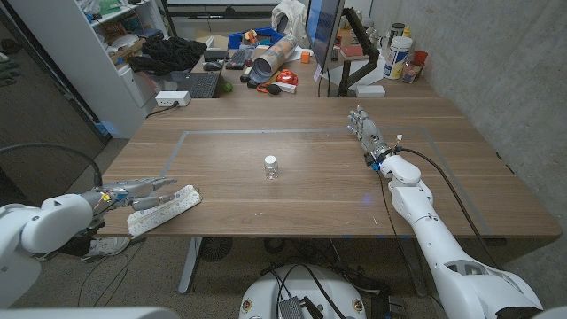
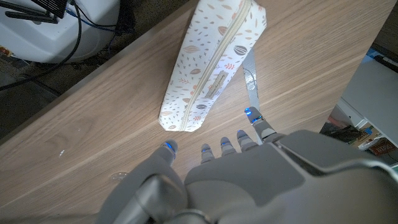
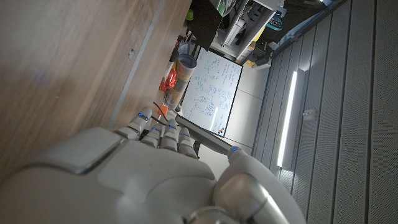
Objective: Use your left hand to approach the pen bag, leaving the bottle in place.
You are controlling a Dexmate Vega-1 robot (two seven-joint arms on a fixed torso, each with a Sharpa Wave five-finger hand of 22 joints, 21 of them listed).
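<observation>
- Head view: the pen bag (image 1: 164, 207), white with a small leaf print, is seen lying near the front left corner of the wooden table (image 1: 301, 190). The left robot hand (image 1: 137, 192) is held just beside it, on the side towards the table's left edge, with fingers stretched out and apart and nothing held; whether they touch the bag cannot be told. A small clear bottle (image 1: 271, 167) with a white cap is seen upright near the middle of the table, well apart from the bag. The right robot hand (image 1: 366, 133) is seen above the right part of the table, turned on its edge, fingers straight and close together, nothing in it.
- Left wrist view: the left robot hand (image 2: 217, 171) is shown with its fingertips (image 2: 168, 147) spread, just short of one end of the pen bag (image 2: 208, 65). The bag's zip is seen running along its top.
- Right wrist view: the palm side of the right robot hand (image 3: 143, 168) is seen beside the table (image 3: 68, 56), fingers side by side, nothing gripped.
</observation>
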